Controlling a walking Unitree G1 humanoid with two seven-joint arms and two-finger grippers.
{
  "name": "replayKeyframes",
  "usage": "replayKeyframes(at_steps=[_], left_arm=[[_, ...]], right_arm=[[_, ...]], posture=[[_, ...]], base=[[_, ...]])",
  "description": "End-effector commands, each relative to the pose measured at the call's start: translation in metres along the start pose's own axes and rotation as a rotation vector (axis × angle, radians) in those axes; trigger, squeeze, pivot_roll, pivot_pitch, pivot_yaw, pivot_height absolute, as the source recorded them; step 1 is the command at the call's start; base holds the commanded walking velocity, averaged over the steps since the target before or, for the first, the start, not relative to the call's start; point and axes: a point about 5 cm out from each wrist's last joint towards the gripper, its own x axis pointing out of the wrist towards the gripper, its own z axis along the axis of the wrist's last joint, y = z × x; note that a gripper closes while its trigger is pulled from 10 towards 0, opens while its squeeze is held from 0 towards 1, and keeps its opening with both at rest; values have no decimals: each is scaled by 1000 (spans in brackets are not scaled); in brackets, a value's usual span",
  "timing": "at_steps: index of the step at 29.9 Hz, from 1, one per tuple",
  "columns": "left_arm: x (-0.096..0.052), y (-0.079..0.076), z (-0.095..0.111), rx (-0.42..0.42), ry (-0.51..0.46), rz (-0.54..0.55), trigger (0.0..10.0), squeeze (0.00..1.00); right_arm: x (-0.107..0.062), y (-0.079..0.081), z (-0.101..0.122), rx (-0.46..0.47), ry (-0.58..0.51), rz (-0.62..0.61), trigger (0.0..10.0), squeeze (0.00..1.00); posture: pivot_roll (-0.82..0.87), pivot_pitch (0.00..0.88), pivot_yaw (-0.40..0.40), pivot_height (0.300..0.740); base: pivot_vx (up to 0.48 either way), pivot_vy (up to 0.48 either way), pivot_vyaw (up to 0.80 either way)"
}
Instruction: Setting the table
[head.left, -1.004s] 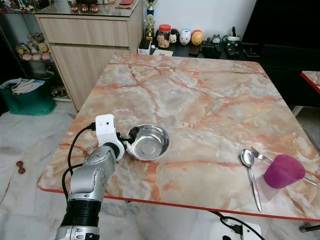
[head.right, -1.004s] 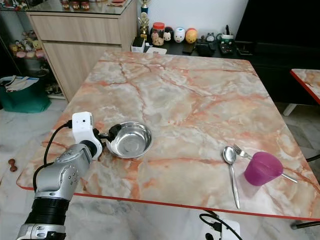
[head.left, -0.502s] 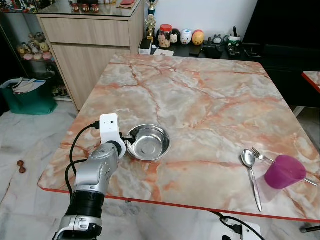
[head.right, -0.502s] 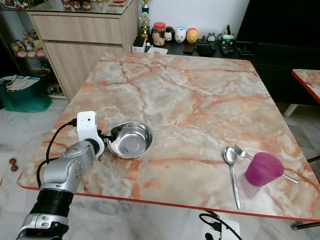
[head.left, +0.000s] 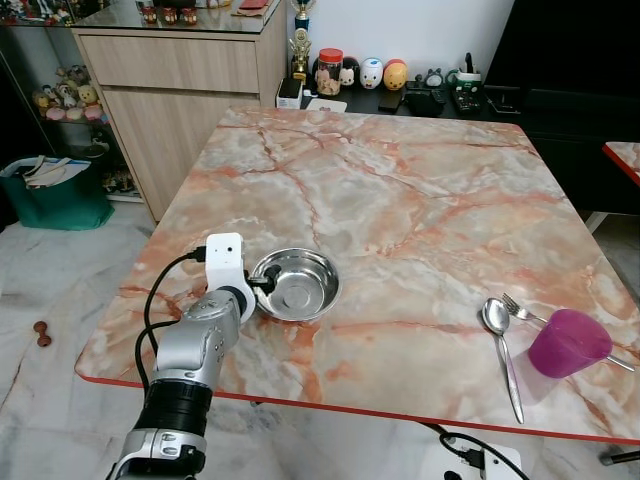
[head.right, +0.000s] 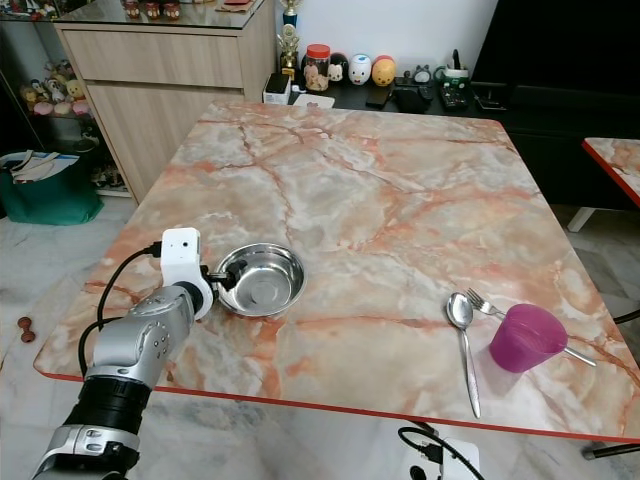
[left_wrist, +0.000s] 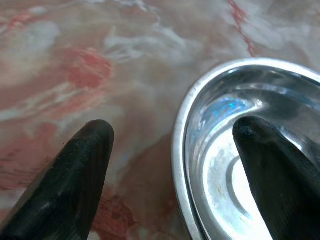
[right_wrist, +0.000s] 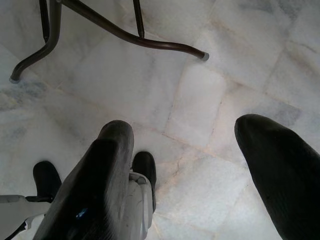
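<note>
A marble tabletop (head.left: 400, 200) veined in orange, with a red edge, is seen from above at a slant. Beyond its far edge, at twelve o'clock, a wooden cabinet (head.left: 170, 90) and a low dark shelf with small figurines (head.left: 370, 73) are seen. A green bag (head.left: 55, 190) stands on the floor at nine o'clock.

The silver left arm (head.left: 190, 360) is reached up from six o'clock onto the near left part of the tabletop. A steel bowl (head.left: 295, 283) stands upright there, at about seven o'clock from the tabletop's middle. The left end effector (left_wrist: 172, 150) is held open astride the bowl's near rim: one black finger (left_wrist: 272, 170) is placed inside the bowl and the other finger (left_wrist: 70, 180) outside over the marble, with a gap shown to the rim on both sides.

At four o'clock a purple cup (head.left: 567, 342) stands beside a spoon (head.left: 500, 345) and a fork (head.left: 522, 309).

The right end effector (right_wrist: 195, 170) is hung open above the pale floor tiles (right_wrist: 150, 100).
</note>
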Motion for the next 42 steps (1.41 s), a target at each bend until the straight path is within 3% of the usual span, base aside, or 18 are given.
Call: replayKeyframes(at_steps=[1, 10, 12, 13, 14, 15, 19, 42], left_arm=[[2, -4, -3, 12, 40, -12, 10000, 0], [2, -6, -8, 23, 61, -19, 10000, 0], [2, -6, -8, 20, 64, -16, 9569, 0], [2, -6, -8, 17, 65, -18, 2941, 0], [2, -6, -8, 16, 65, -19, 2941, 0], [3, -6, -8, 16, 65, -19, 2039, 0], [3, -7, -8, 12, 66, -20, 0, 0], [2, -4, -5, 29, 44, -3, 0, 0]], right_arm=[[-1, -2, -2, 13, 5, -7, 10000, 0], [-1, -2, -2, 18, 5, -6, 10000, 0], [0, -1, -2, 18, 5, -6, 10000, 0], [0, -2, -1, 18, 5, -6, 10000, 0], [0, -2, -1, 18, 5, -6, 10000, 0], [0, -2, -1, 18, 5, -6, 10000, 0], [0, -2, -1, 18, 4, -6, 10000, 0], [0, -2, 1, 14, 0, -4, 10000, 0]], posture=[[116, 0, -41, 740], [114, 0, -38, 740], [114, 0, -38, 740], [113, 0, -38, 740], [113, 0, -38, 740], [113, 0, -38, 740], [113, 0, -41, 740], [117, 0, -45, 740]], base=[[0, 0, 0], [0, 0, 0], [0, 0, 0], [0, 0, 0], [0, 0, 0], [0, 0, 0], [0, 0, 0], [0, 0, 0]])
